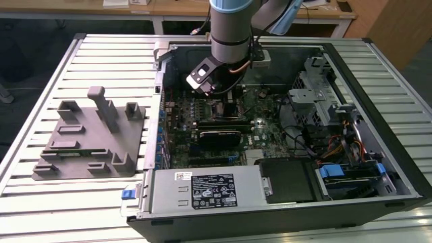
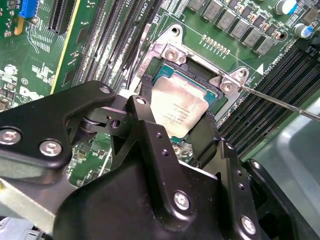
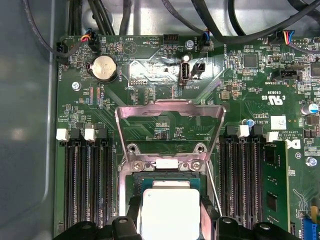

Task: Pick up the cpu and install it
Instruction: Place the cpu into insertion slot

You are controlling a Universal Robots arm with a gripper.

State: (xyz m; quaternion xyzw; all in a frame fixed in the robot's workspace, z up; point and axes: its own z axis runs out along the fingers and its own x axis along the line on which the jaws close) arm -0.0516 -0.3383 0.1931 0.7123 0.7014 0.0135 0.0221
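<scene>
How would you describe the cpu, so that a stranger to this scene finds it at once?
Look inside the open computer case, at the green motherboard. Next to the opened metal socket frame, the gripper holds the cpu: the one flat square with a pale silver top among dark slots.

Raised load plate (image 3: pixel 170 106), lever wire (image 2: pixel 280 102) beside the cpu (image 3: pixel 170 212)

The arm (image 1: pixel 229 35) is sporting a pale blue joint cap over a silvery-grey tube, with a thin orange cable (image 1: pixel 234 70) looping off the wrist. The gripper (image 2: pixel 177 117) is looking all matte black and pretty chunky, silver screws (image 2: pixel 181 200) dotting its links, little holes running down the fingers (image 2: pixel 150 130).
</scene>
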